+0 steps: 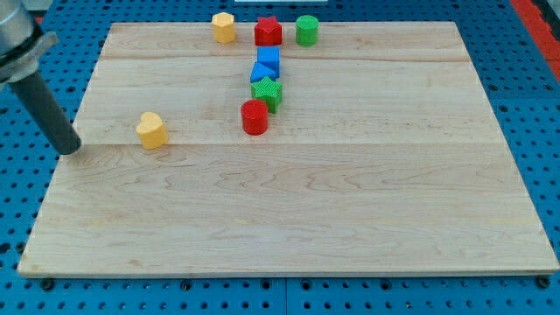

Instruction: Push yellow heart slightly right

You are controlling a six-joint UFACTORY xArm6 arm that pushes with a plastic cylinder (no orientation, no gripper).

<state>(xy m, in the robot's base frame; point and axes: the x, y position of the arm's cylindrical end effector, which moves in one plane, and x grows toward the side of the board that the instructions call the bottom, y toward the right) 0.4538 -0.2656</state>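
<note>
The yellow heart [152, 129] lies on the wooden board [350, 201] at the view's left. My tip [69, 149] stands at the board's left edge, well to the left of the heart and slightly lower, apart from it. The rod rises up and to the left from there.
A yellow hexagon [224, 27], a red star [268, 31] and a green cylinder [306, 30] stand along the view's top. Below them are two blue blocks [266, 65], a green star [267, 93] and a red cylinder [255, 116]. Blue pegboard surrounds the board.
</note>
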